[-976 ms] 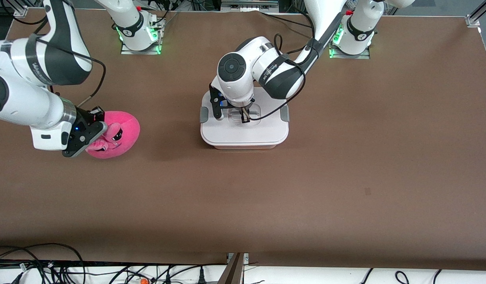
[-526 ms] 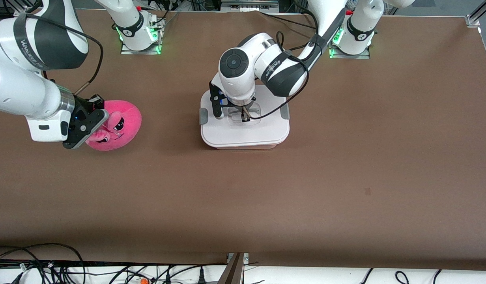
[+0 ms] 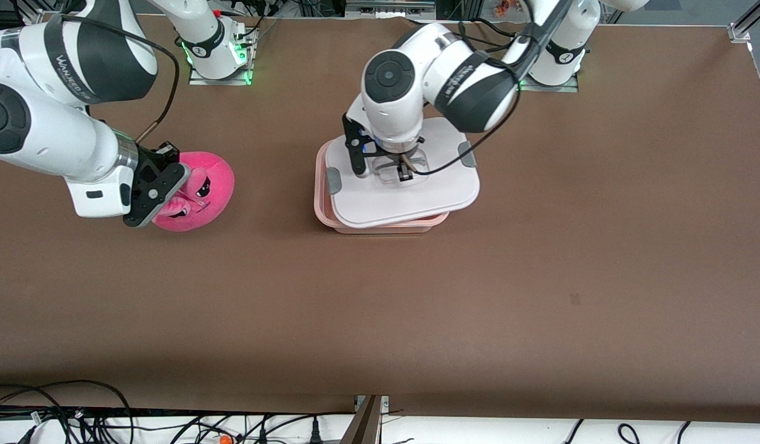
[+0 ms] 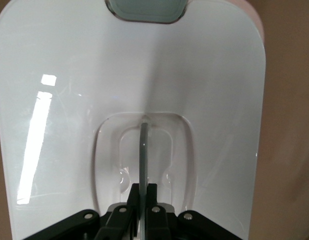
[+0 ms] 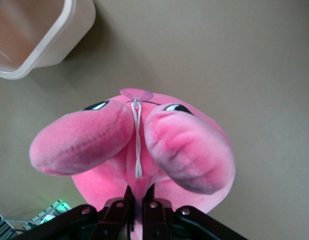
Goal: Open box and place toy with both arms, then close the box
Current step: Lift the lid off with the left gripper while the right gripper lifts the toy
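- A brown table (image 3: 540, 259) fills the front view, its covering plain and matte, with a small dark mark (image 3: 575, 300) toward the left arm's end.
- Two metal base plates (image 3: 219, 77) sit along the table's edge farthest from the front camera, lit by green lights (image 3: 184, 52).
- Loose black cables (image 3: 59, 410) lie tangled on a white strip just past the table's nearest edge, toward the right arm's end.
- More black cable loops (image 3: 627, 431) show on the same strip toward the left arm's end.
- A small orange item (image 3: 224, 439) lies among the cables; what it is cannot be told.
- Aluminium frame rails (image 3: 747, 21) stand at the table's corner.
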You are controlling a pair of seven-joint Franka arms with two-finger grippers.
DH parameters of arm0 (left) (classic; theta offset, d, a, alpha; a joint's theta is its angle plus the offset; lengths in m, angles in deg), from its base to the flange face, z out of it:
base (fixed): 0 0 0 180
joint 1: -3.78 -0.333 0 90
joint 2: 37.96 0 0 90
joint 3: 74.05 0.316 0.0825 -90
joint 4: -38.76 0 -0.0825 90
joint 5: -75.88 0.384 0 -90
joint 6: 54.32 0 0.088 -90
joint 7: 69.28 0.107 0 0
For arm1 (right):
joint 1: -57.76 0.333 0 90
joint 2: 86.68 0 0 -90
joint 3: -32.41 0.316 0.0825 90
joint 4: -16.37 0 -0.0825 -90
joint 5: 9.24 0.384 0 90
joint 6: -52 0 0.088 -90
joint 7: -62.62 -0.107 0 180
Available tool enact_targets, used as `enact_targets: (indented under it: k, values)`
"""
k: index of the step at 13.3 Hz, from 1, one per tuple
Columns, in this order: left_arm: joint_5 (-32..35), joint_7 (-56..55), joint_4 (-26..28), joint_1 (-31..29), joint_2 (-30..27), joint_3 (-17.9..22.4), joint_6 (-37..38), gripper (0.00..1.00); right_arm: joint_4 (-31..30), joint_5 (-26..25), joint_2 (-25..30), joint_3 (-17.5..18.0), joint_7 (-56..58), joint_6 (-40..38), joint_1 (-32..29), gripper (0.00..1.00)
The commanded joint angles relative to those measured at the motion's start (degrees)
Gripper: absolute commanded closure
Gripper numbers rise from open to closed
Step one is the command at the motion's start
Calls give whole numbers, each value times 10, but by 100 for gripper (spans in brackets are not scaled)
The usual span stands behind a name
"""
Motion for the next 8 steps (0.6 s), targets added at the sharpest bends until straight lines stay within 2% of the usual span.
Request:
enact_targets:
  k: [1,5,8]
  values:
    - [3,11,2,-63,-19,-7,23,100,8,5,4,19,3,-14,11,100]
    - [8,20,-2,-173,-22,-6,47,100,8,-3,2,26,-46,-6,78,100]
    - [10,39,-1,-256,-21,-4,47,100,8,-56,-5,26,-87,6,155,100]
